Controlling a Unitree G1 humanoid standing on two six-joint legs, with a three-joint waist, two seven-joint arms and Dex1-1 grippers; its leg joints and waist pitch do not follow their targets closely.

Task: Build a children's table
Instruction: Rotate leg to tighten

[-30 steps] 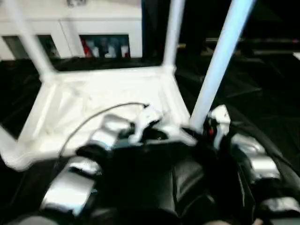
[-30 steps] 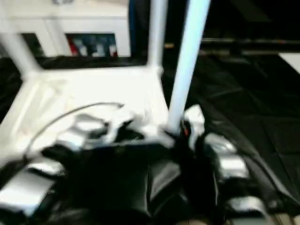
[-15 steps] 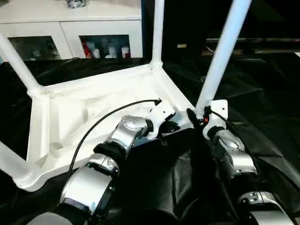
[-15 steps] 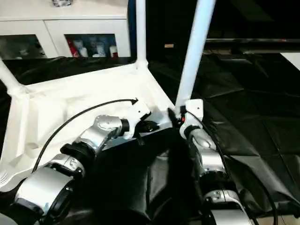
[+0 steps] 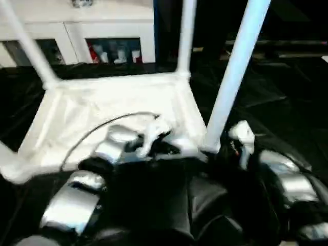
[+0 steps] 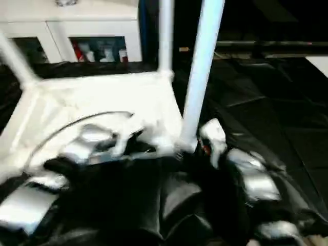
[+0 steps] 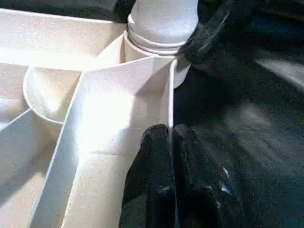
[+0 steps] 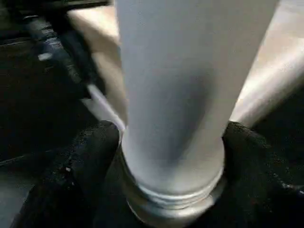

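Note:
The children's table lies upside down, its white ribbed tabletop [image 5: 102, 102] facing up. White legs stand in its corner sockets, among them the near-right leg [image 5: 230, 77], a far-right leg [image 5: 185, 36] and a far-left leg [image 5: 28, 43]. My left gripper [image 7: 171, 133] is shut on the thin near rim of the tabletop, close to the near-right socket [image 7: 156, 47]. My right gripper [image 8: 171, 156] holds the near-right leg just above its collar, one black finger [image 8: 85, 161] pressed on each side.
A black cloth [image 5: 287, 102] covers the surface under and around the table. A white cabinet [image 5: 102, 31] with glass doors stands at the back left. My silver forearms [image 5: 77, 200] fill the near part of the head views.
The table and my arms have shifted and blurred, so they moved. Both grippers keep their hold, the left on the rim and the right on the near-right leg.

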